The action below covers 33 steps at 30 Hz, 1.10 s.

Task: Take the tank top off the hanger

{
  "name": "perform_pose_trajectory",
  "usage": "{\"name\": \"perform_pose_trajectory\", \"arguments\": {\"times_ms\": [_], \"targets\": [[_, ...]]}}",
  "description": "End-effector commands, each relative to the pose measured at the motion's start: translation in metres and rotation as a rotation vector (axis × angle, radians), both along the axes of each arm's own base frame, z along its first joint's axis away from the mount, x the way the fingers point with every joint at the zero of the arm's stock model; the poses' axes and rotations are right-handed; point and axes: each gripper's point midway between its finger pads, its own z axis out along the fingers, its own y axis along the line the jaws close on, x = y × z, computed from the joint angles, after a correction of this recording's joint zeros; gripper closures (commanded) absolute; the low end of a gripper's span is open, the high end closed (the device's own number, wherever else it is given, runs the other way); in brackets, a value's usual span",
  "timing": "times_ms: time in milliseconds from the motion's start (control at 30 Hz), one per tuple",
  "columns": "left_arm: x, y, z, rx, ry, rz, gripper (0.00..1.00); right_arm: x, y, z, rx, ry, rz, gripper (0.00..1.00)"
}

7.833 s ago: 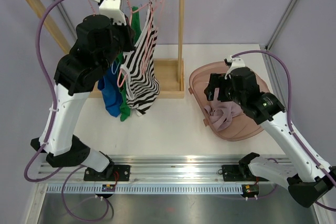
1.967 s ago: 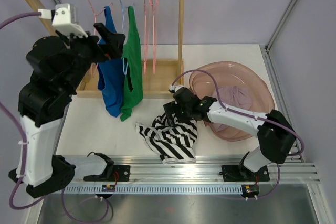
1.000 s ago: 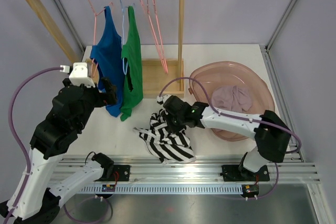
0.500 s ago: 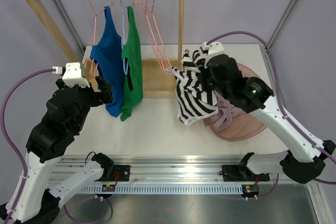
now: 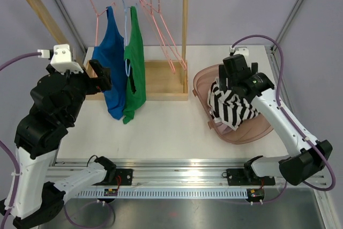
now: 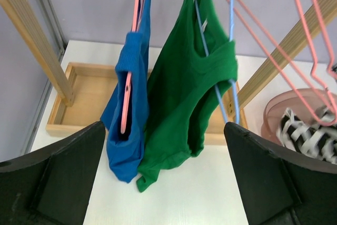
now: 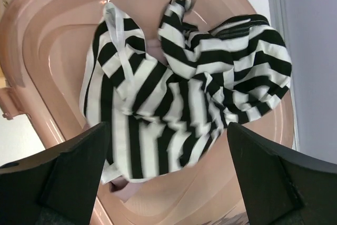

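Both claws wide open, empty: right claw (image 7: 167, 175) above striped top (image 7: 179, 98) in basin (image 7: 47, 40), left claw (image 6: 166, 175) before green top (image 6: 195, 93).

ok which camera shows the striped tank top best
Right wrist view: the black-and-white striped tank top fills the frame, crumpled in the pink basin. Top external shows it small, partly under the right arm. Left wrist catches only a sliver at its right edge.

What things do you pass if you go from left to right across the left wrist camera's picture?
wooden rack post → blue tank top → green tank top → striped tank top, lying in the pink basin
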Motion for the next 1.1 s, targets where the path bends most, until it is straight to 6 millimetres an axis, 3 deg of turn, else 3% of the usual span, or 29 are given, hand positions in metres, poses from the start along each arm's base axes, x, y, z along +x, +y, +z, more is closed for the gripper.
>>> {"name": "perform_pose_trajectory", "arguments": {"times_ms": [0, 167, 300, 400, 433, 600, 667, 733, 900, 1067], "targets": [[0.004, -0.008, 0.028, -0.024, -0.034, -0.025, 0.01, 0.008, -0.004, 0.015, 0.038, -0.079, -0.065, 0.0], [0.029, -0.019, 0.031, 0.013, 0.024, -0.007, 0.01, 0.0, 0.006, 0.037, 0.155, -0.173, -0.021, 0.01], [0.048, -0.036, 0.035, 0.017, 0.035, -0.031, 0.01, -0.022, 0.033, 0.055, 0.333, -0.253, 0.152, 0.0], [0.064, -0.049, 0.04, 0.026, 0.04, -0.049, 0.01, -0.037, 0.054, 0.06, 0.437, -0.267, 0.281, 0.0], [0.065, -0.05, 0.05, 0.016, 0.023, -0.052, 0.01, -0.04, 0.059, 0.058, 0.464, -0.26, 0.301, 0.01], [0.1, -0.063, 0.047, 0.071, 0.05, -0.022, 0.03, -0.058, 0.082, 0.057, 0.563, -0.226, 0.416, 0.02], [0.107, -0.061, 0.053, 0.081, 0.035, -0.001, 0.07, -0.061, 0.088, 0.052, 0.588, -0.208, 0.442, 0.03], [0.121, -0.06, 0.047, 0.108, 0.05, 0.023, 0.17, -0.066, 0.094, 0.048, 0.614, -0.191, 0.47, 0.04], [0.144, -0.062, 0.041, 0.128, 0.057, -0.008, 0.27, -0.076, 0.106, 0.043, 0.657, -0.163, 0.545, 0.06], [0.169, -0.062, 0.024, 0.107, 0.121, -0.046, 0.5, -0.079, 0.111, 0.037, 0.675, -0.143, 0.566, 0.08]]}}
